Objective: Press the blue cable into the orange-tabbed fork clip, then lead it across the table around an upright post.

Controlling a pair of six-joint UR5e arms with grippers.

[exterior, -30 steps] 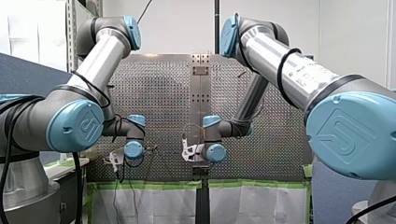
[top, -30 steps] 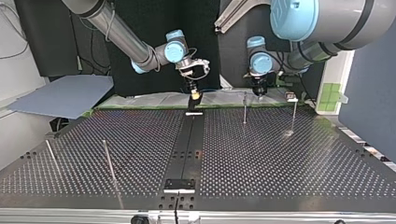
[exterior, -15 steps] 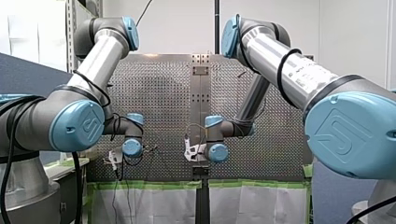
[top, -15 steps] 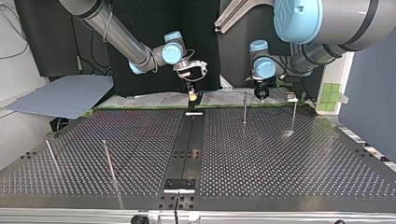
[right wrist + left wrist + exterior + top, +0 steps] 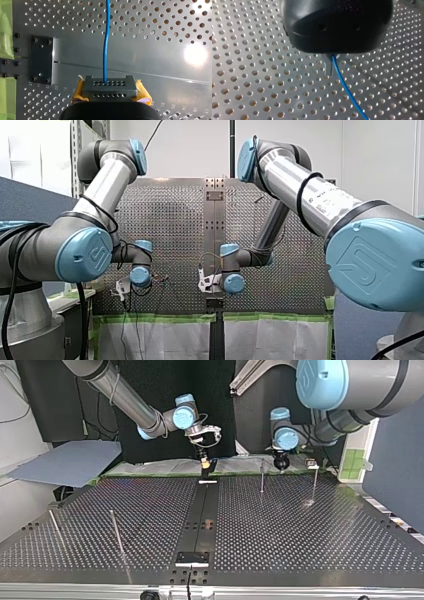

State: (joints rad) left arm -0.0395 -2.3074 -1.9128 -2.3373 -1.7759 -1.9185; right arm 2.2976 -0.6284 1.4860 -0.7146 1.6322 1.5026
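Reading the top view from its left, I see an outer post (image 5: 55, 527) and an inner post (image 5: 116, 532), both thin, standing in the perforated table (image 5: 300, 535) toward its near corner, well apart from both arms. Next is my right gripper (image 5: 205, 463), yellow at the tip, hanging above the table's far edge over the dark centre strip (image 5: 200, 515). In its wrist view the fingers sit together as one grey block with no gap showing and yellow pads (image 5: 142, 93) flaring at either side. The blue cable (image 5: 107, 37) runs straight ahead out of that block, so I read it as pinching the cable. A black bolted plate (image 5: 41, 60) lies off to one side. Further right in the top view a middle post (image 5: 261, 476) stands near the far edge, my left gripper (image 5: 281, 462) hangs near it, and an end post (image 5: 315, 482) stands beyond. The left wrist view shows the metal fingertips (image 5: 328, 66) pressed together on the cable, which trails away over the holes
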